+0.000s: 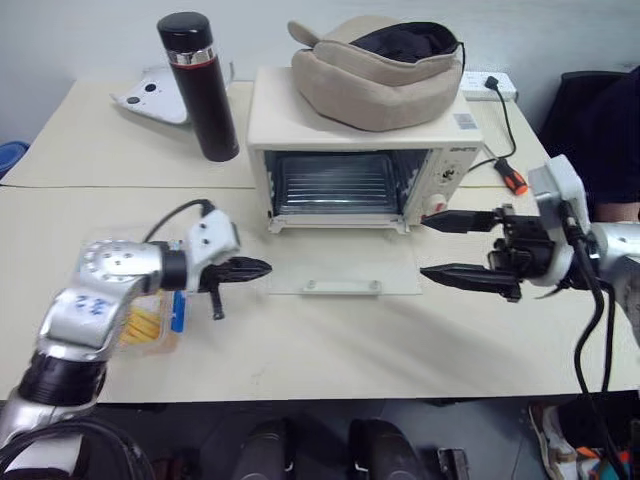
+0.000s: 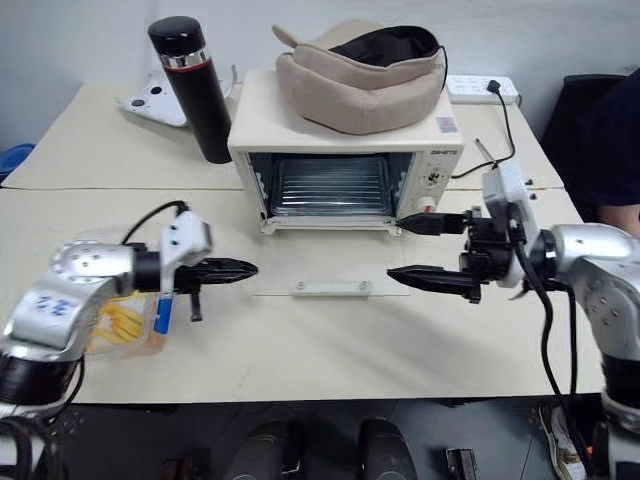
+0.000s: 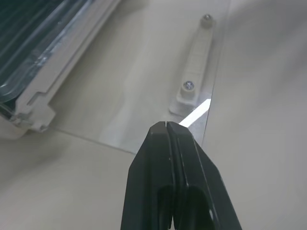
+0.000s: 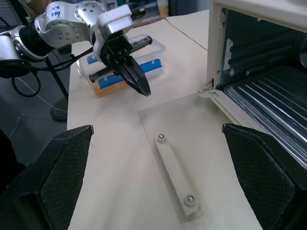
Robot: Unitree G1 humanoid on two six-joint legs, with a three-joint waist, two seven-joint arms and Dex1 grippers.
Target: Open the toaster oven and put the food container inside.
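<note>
The cream-white toaster oven (image 1: 350,130) stands at the back middle of the table. Its glass door (image 1: 345,262) lies flat on the tabletop, white bar handle (image 1: 343,286) toward me, and the wire rack inside shows. The food container (image 1: 150,328), clear with a blue clip and yellow strips, rests on the table at the left, partly hidden behind my left forearm. My left gripper (image 1: 262,268) is shut and empty, hovering just left of the door's front corner. My right gripper (image 1: 428,246) is open wide and empty, pointing left at the door's right edge.
A beige padded cushion (image 1: 380,65) lies on top of the oven. A black thermos (image 1: 198,85) stands to the oven's left, with a white device (image 1: 150,95) behind it. A power strip (image 1: 490,85) and an orange-handled tool (image 1: 512,178) lie at the back right.
</note>
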